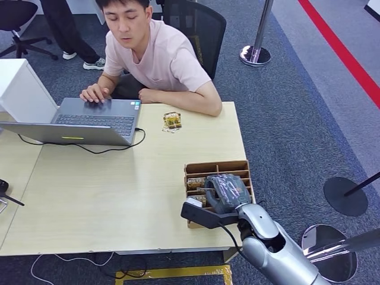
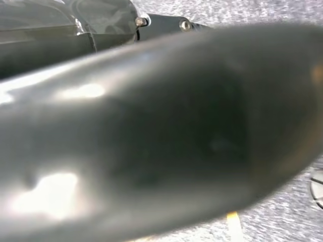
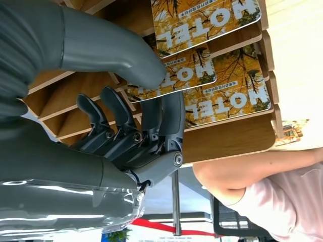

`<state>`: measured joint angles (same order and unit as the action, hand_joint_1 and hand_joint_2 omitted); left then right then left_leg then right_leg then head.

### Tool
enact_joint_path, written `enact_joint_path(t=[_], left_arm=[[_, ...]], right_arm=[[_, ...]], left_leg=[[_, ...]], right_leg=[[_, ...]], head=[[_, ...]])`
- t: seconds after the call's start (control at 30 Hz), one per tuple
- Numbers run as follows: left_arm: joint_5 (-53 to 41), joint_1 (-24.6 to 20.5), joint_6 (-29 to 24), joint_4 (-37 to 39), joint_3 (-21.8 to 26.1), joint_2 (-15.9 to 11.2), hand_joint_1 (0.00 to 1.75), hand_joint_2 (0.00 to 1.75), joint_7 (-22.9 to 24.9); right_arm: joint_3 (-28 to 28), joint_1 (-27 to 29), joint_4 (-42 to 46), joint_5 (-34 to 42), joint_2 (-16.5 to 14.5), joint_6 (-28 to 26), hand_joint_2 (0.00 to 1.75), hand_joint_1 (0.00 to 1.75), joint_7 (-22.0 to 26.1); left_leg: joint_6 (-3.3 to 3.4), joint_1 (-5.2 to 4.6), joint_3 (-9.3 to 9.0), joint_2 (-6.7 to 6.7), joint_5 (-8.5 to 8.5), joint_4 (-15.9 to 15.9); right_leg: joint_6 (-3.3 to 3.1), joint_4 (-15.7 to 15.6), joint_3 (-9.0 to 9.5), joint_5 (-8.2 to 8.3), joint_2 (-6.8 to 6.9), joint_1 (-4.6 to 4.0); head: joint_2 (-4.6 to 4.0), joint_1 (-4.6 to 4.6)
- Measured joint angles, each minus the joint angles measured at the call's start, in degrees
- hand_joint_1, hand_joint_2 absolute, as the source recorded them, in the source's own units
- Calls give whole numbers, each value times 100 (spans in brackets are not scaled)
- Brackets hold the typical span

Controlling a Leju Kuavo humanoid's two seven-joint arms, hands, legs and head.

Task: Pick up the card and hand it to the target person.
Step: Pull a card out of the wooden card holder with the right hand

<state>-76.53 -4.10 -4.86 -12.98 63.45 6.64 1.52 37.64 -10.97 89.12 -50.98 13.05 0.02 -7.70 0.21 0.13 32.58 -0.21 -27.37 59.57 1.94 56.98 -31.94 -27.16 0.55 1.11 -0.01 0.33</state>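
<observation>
The right hand hangs over a slotted cardboard box at the near right corner of the pale wooden worktop. From the right wrist view the box is a row of narrow compartments split by thin wooden-looking dividers, and several hold yellow "HOTEL" cards printed with autumn leaves. The hand's thick grey thumb presses on the face of one hotel card, with the dark fingers curled up beneath it — the card is pinched between them, its end not yet clear of its slot. Two more hotel cards sit in the neighbouring compartments, one on one side and another on the other; the slots on the hand's side of the box look bare.

Farther along the worktop a small yellow packet lies by itself, just in front of the forearm of a person in a pink T-shirt who sits at the far edge, one hand on an open grey laptop. A black cable trails from the laptop across the wood.

The left wrist view is a dark blur — I cannot tell how the left hand lies.
</observation>
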Motion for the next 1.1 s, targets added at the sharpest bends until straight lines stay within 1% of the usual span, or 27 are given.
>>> enact_joint_path(t=[0.13, 0.27, 0.53, 0.77, 0.93, 1.0, 1.1], left_arm=[[69, 1, -83, 0, 14, 0, 0, 0, -48], [74, 2, -103, 0, 67, -1, 0, 0, -52], [233, 2, -134, 0, 190, 0, 0, 0, -50], [278, -1, -188, 0, 285, 3, 0, 0, -45], [247, -9, -216, 1, 286, 4, 0, 0, -10], [207, -22, -216, 1, 285, 4, 0, 0, 3], [154, -44, -215, 0, 285, 2, 0, 0, -4]], right_arm=[[-12, 18, 31, -36, 2, -118, 175, 147, 38], [-108, 18, 212, 19, 23, -384, 175, 147, 212], [-479, -235, 759, 345, 89, -872, 175, 147, 831], [-684, -445, 1061, 431, 17, -1470, 175, 147, 1330], [-752, -494, 957, 398, -133, -2105, 175, 147, 1859], [-734, -561, 678, 306, -271, -2437, 175, 147, 2081], [-661, -724, 16, 59, -525, -2857, 175, 147, 2140]], left_leg=[[0, 0, 0, 0, 0, 0], [0, 0, 1, 0, 0, 0], [1, 0, 1, 0, 1, 1], [1, 0, 2, 0, 1, 1], [1, 0, 4, 0, 1, -1], [1, 1, 3, 0, 1, -1], [1, 2, 3, 0, 4, -1]], right_leg=[[0, 0, 0, 0, 0, 0], [0, 0, 0, 0, 0, 0], [1, 0, 0, 1, 0, 0], [1, 0, -1, 1, 0, 0], [1, 0, 0, 1, -1, 0], [1, 0, 0, 1, -2, 0], [0, 1, 2, 2, -1, -1]], head=[[1, 0], [0, 0], [1, 1], [1, 0], [0, 1], [1, 1], [1, 1]])
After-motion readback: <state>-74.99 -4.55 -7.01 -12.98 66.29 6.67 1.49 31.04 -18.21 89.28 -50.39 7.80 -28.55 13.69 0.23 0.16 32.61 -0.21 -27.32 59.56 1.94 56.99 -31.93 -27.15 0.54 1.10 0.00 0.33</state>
